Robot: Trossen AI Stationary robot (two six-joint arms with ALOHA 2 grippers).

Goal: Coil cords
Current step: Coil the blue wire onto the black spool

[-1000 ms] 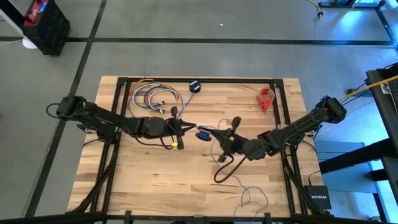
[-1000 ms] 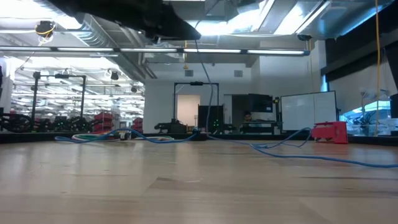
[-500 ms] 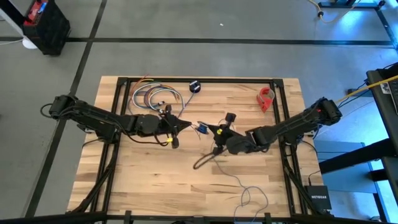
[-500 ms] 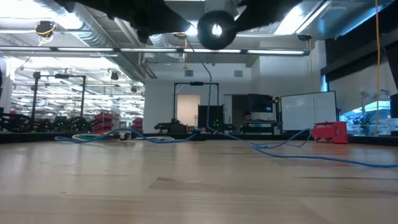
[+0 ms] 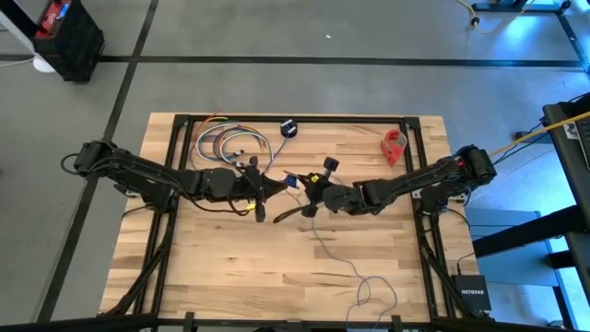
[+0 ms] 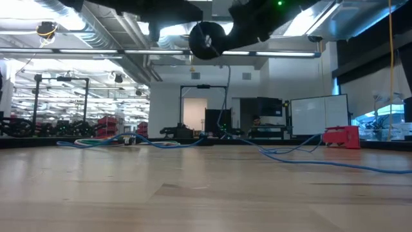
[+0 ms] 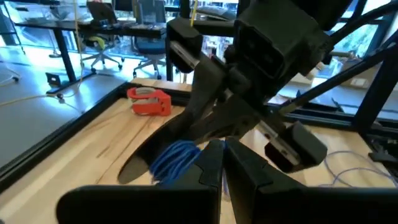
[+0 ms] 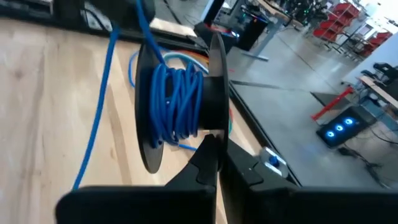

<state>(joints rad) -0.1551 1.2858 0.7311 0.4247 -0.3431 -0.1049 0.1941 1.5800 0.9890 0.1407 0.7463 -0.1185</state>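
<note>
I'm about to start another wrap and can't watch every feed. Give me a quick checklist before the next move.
1. Right gripper holding the spool: ok, fingers shut on its flange.
2. Spool clear of the table: ok, the low view shows it in the air.
3. Cord fully wound: not ok, a loose length trails across the table.
4. Left gripper pinching the cord: cannot tell; fingers shut beside the spool.
5. Cable bundle and red object away from the loose cord: ok.

Bare wood lies open beneath the left gripper (image 5: 267, 189), while the right gripper (image 5: 304, 192) and spool (image 8: 177, 102) crowd directly ahead.
</note>
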